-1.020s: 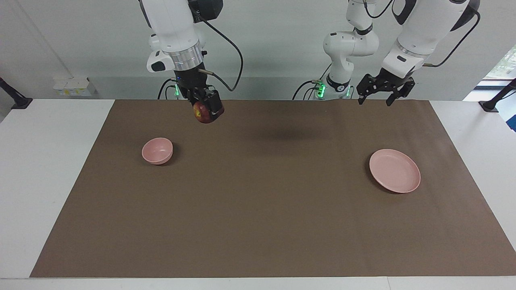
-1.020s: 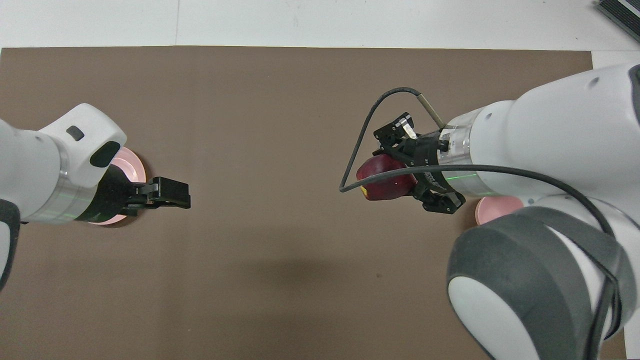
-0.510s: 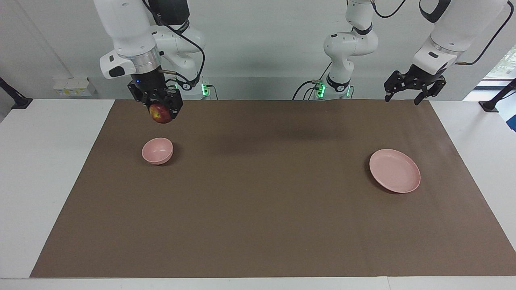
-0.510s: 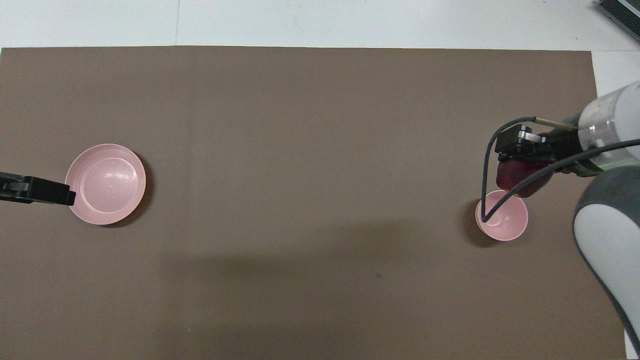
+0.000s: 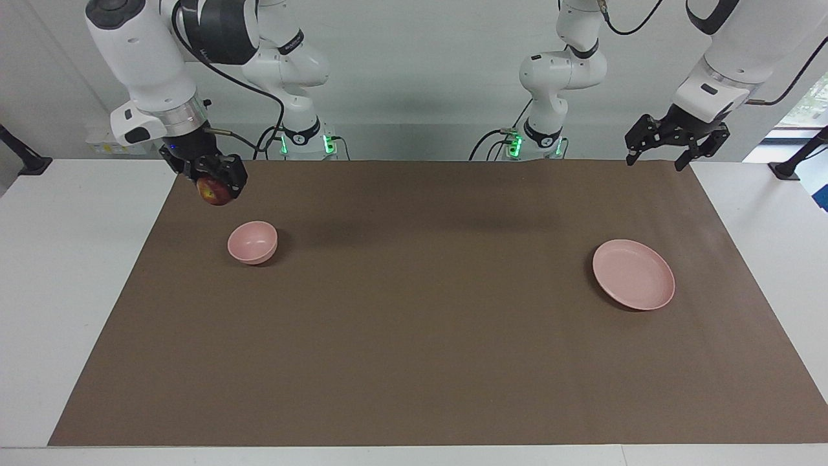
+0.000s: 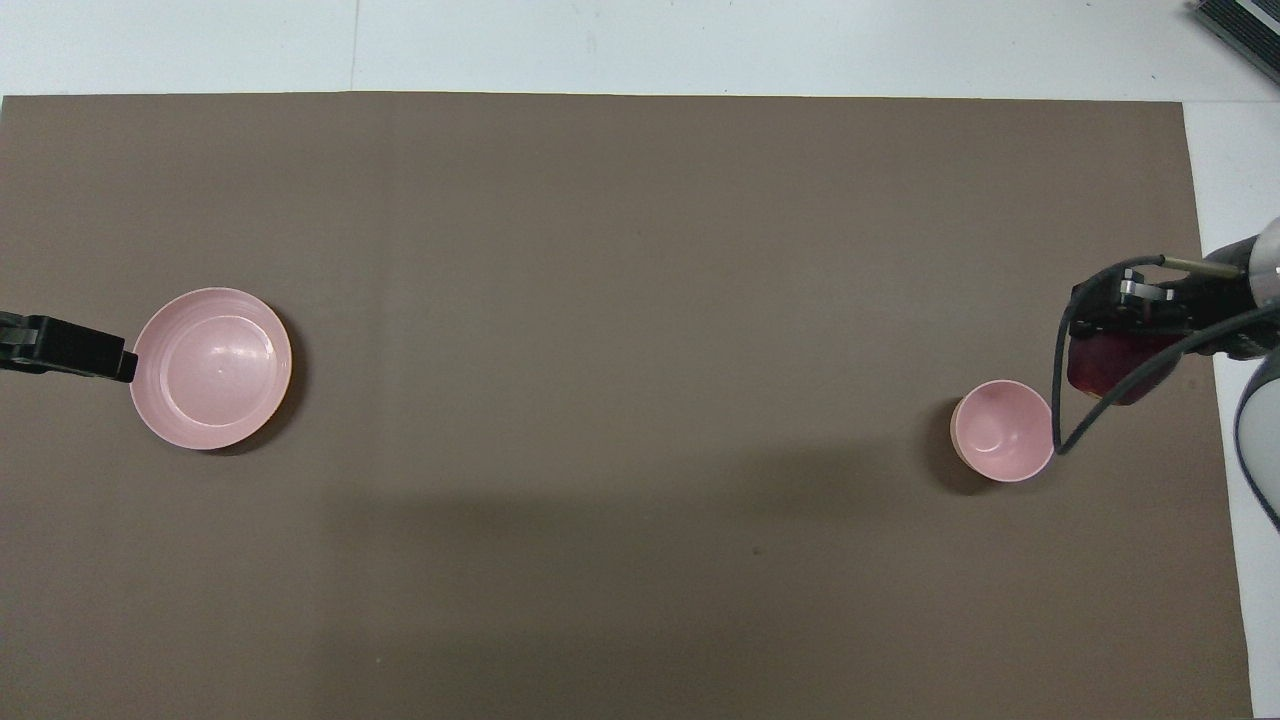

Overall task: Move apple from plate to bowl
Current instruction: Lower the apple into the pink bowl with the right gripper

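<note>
in the facing view, a brown mat [image 5: 427, 304] covers a white bench [image 5: 65, 291], and the small pink bowl [image 5: 252, 242] serves as the landmark. the right pincer [image 5: 215, 183] hangs in the air just above the bowl and a little toward the right arm's end of the bench, pinching the dark red apple [image 5: 213, 191], probably to carry it over the bowl's mouth. the pink plate [image 5: 633, 274] lies bare, well apart from the bowl toward the left arm's end. the left pincer [image 5: 670, 144] waits with its fingers spread, raised near the plate. in the overhead view, the apple [image 6: 1105, 366] shows beside the bowl [image 6: 1002, 431], not over it, so it likely needs shifting before release.
</note>
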Motion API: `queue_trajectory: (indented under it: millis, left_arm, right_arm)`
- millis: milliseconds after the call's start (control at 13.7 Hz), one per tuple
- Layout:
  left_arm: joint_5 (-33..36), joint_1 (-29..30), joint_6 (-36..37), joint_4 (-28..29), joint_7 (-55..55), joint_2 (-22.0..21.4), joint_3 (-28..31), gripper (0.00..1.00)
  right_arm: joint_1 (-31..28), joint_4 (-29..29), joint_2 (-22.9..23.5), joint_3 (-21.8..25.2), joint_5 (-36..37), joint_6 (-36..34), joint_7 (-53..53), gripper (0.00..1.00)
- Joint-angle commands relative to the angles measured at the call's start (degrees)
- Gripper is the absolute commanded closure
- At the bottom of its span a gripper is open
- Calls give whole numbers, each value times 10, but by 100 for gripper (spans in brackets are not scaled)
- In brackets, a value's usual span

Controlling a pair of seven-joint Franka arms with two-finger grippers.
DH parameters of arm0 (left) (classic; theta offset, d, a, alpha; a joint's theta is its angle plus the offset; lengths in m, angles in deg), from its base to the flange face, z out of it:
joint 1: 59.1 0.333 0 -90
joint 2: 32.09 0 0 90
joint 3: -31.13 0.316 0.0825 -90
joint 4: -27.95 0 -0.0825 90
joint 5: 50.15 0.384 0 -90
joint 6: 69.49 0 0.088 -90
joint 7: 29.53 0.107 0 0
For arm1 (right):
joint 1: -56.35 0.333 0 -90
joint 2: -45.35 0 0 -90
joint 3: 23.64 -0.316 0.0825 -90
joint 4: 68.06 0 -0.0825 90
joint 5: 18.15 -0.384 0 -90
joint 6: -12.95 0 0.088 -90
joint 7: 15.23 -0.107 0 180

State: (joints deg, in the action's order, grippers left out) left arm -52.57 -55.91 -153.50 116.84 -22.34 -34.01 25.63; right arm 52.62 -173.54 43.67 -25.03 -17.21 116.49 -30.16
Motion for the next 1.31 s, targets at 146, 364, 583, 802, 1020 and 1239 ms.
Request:
queue_trajectory:
  millis: [146, 364, 583, 802, 1020, 1239]
  left_arm:
    - [12, 2, 17, -15, 1, 5, -3, 0]
    - [12, 2, 17, -15, 1, 5, -3, 0]
    - [12, 2, 17, -15, 1, 5, -3, 0]
    - [12, 2, 17, -15, 1, 5, -3, 0]
    - [12, 2, 17, -15, 1, 5, -3, 0]
    - [12, 2, 17, -15, 1, 5, -3, 0]
  right_arm:
    - [-9, -141, 6, -7, 4, 160, -13, 100]
    - [-10, -184, 13, -7, 6, 213, -12, 100]
    - [-14, -240, 28, -6, 5, 296, -15, 100]
    - [-23, -275, 25, -7, 5, 325, -70, 100]
    - [-22, -292, 23, -7, 5, 345, -87, 100]
    - [-22, -287, 25, -7, 5, 338, -95, 0]
